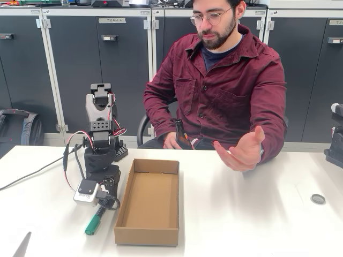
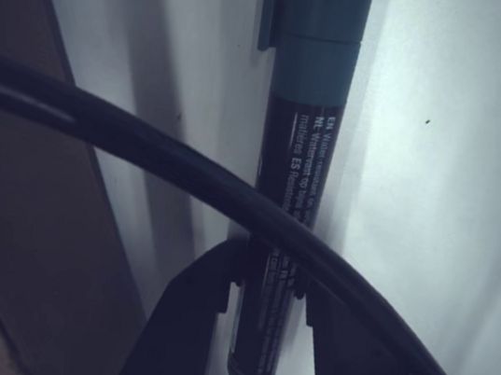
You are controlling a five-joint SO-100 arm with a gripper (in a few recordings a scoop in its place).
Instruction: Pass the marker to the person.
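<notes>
The marker (image 1: pixel 93 224) lies on the white table just left of the cardboard box, its green cap pointing toward the front edge. My gripper (image 1: pixel 103 206) is down at the table over the marker's back end. In the wrist view the black barrel of the marker (image 2: pixel 288 203) runs up the picture with the green cap on top. My gripper (image 2: pixel 267 317) has a dark finger pressed against each side of the barrel near its end. The person (image 1: pixel 225 80) sits behind the table and holds an open hand (image 1: pixel 244 152) palm-up over it on the right.
An open, shallow cardboard box (image 1: pixel 121 211) lies next to the marker on its right. A dark bottle (image 1: pixel 180 134) is in the person's hand behind the table's far edge. A black cable (image 2: pixel 143 148) crosses the wrist view. A small round disc (image 1: pixel 318 198) lies far right.
</notes>
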